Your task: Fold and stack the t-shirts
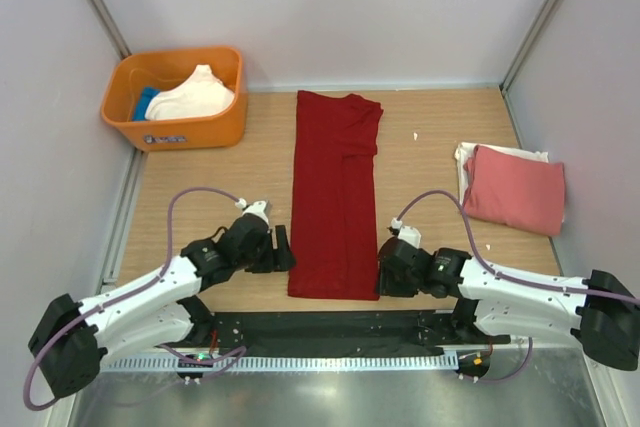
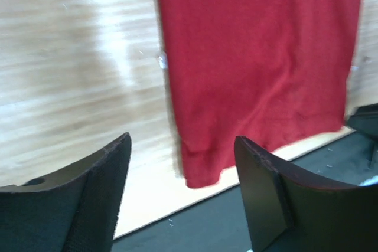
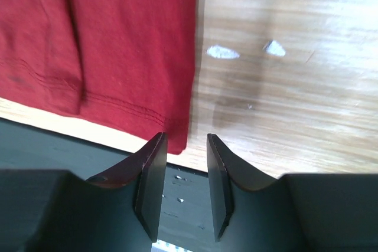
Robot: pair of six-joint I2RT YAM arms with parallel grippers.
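I see the dark red t-shirt (image 1: 335, 197) lying flat in the middle of the table (image 1: 230, 177). It is folded lengthwise into a long narrow strip that runs from the far edge to the near edge, and its hem ends just short of the black strip (image 1: 330, 332) along the near side.

My left gripper (image 1: 283, 249) sits low, just beside the shirt's near left corner. On the left wrist camera its fingers (image 2: 106, 175) stand wide apart with nothing between them. The corner of the hem shows in the gap, beyond the tips.

My right gripper (image 1: 384, 275) is at the near right corner. On the right wrist camera its fingers (image 3: 152, 175) have only a narrow gap and no cloth is caught in it. The hem corner lies just at the tip of one finger. I cannot tell whether it touches. A couple of white scraps (image 3: 223, 52) lie on the wood to the right of the shirt.

At the far left stands the orange tub (image 1: 180, 132), with a cream t-shirt (image 1: 195, 97) heaped inside and a blue t-shirt (image 1: 145, 102) beside it. On the right side of the table a folded salmon-pink t-shirt (image 1: 515, 189) rests on a white t-shirt (image 1: 465, 157), well apart from the red one.
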